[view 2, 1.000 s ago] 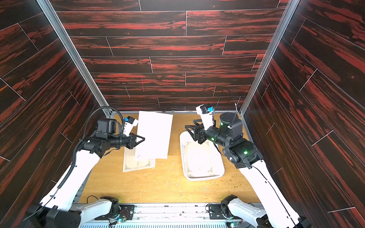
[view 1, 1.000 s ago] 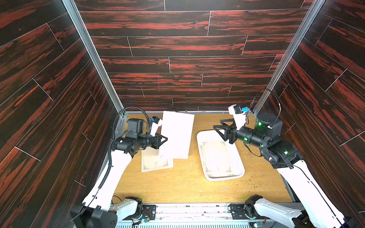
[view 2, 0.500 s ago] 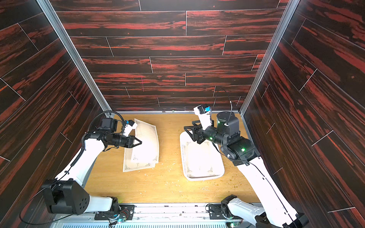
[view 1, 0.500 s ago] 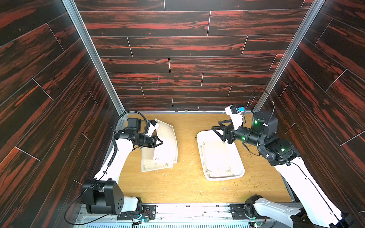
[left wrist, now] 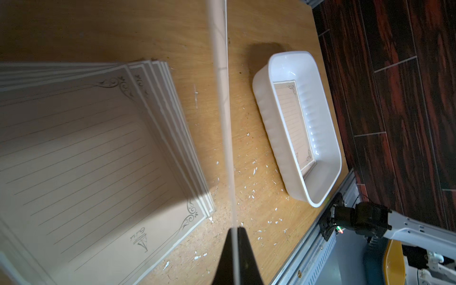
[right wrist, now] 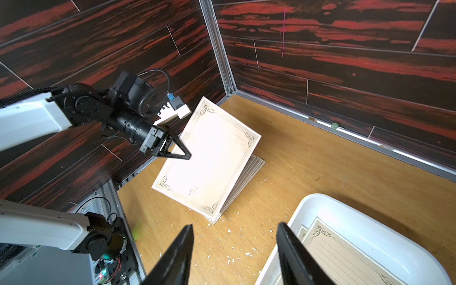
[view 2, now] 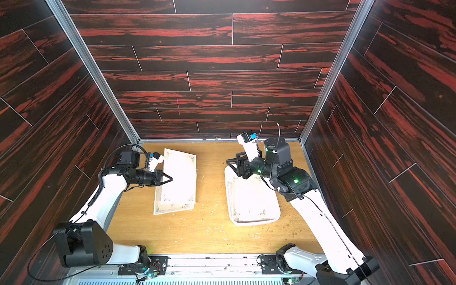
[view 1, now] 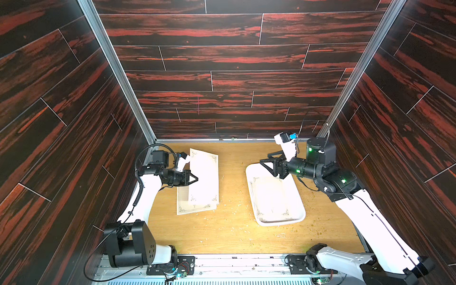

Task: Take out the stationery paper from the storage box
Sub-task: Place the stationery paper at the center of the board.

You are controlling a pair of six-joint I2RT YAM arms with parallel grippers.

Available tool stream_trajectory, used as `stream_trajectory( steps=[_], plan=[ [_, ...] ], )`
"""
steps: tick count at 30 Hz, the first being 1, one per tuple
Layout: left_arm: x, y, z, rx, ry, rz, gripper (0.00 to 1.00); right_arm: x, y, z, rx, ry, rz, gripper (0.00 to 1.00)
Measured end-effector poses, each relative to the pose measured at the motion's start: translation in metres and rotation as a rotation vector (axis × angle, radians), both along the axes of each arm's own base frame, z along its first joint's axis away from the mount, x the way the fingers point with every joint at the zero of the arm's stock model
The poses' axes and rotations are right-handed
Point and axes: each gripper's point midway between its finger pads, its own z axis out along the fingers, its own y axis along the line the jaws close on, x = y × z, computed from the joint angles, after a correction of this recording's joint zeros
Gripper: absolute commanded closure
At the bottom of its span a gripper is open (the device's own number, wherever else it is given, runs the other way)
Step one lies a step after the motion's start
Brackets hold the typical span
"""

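We note the left gripper (view 1: 196,179) clamped on one edge of a stationery paper sheet (view 1: 206,172), held tilted over the stack (view 1: 183,208) on the table (view 1: 229,234). The right gripper (view 1: 264,158), jaws apart and empty, hangs over the far end of the storage box (view 1: 281,223); more sheets (view 1: 269,195) lie inside

The paper (view 1: 204,177), at 9 o'clock on the bench (view 1: 229,237), is cream with dark scrolled corner flourishes, a thin dark border and faint ruled lines. The box (left wrist: 269,128) at 3 o'clock is glossy plain white. The bench is honey-yellow wood grain flecked with white scraps. The walls (view 1: 222,56) are dark planks streaked red. The left end effector (view 1: 197,178) and right end effector (view 1: 264,158) are black; the arms (view 1: 370,214) white.
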Motion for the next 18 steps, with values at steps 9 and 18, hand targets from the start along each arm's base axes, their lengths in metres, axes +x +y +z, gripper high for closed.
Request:
stream_trajectory(
  steps=[9, 18],
  plan=[
    [0.008, 0.01, -0.019, -0.021, 0.072, 0.035, 1.0, 0.011, 0.01, -0.03, -0.059, 0.111, 0.015, 0.43],
    [0.007, 0.007, -0.016, -0.046, 0.059, 0.012, 1.0, 0.01, 0.012, -0.033, -0.057, 0.121, 0.027, 0.44]
  ],
)
